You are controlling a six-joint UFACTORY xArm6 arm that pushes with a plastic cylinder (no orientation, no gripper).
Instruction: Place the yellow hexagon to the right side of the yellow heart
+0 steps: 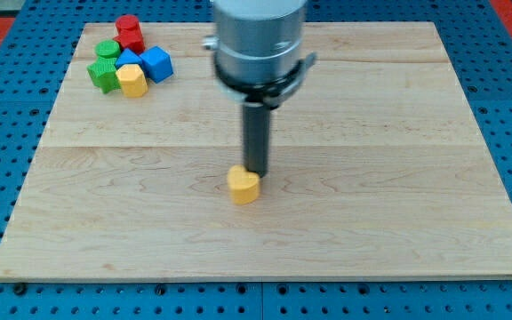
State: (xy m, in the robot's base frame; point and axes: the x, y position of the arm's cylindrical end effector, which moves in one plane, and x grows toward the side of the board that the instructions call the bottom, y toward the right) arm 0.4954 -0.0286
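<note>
The yellow heart (244,186) lies near the middle of the wooden board, a little toward the view's bottom. My tip (256,172) stands right behind it, at its upper right edge, touching or nearly touching it. The yellow hexagon (132,80) sits far off at the view's top left, at the lower edge of a tight cluster of blocks. The rod hangs from the grey arm body (259,40) at the view's top centre.
The cluster at the top left also holds two red blocks (130,33), two green blocks (108,51) (104,75) and two blue blocks (156,63) (129,59). The wooden board (372,178) lies on a blue perforated table.
</note>
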